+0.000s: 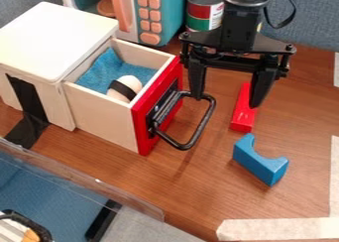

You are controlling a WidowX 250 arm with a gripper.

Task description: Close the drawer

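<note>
The black gripper [226,101] hangs from the top edge with its fingers spread wide and nothing between them. Its left fingertip is just behind the black handle, at the upper end; whether they touch I cannot tell. The drawer [106,116] stands pulled out of its white cabinet [49,42], with a red front panel [147,129] and the black loop handle [200,126] facing right. Inside the drawer lie a blue cloth [102,70] and a whitish rounded object [132,82] with a black band.
A red block [244,114] lies behind the right finger, and a blue arched block [261,161] is nearer the front. A toy microwave [151,18] and a can [204,10] stand behind the drawer. Pale tape [278,229] and a clear edge [86,176] bound the wooden table.
</note>
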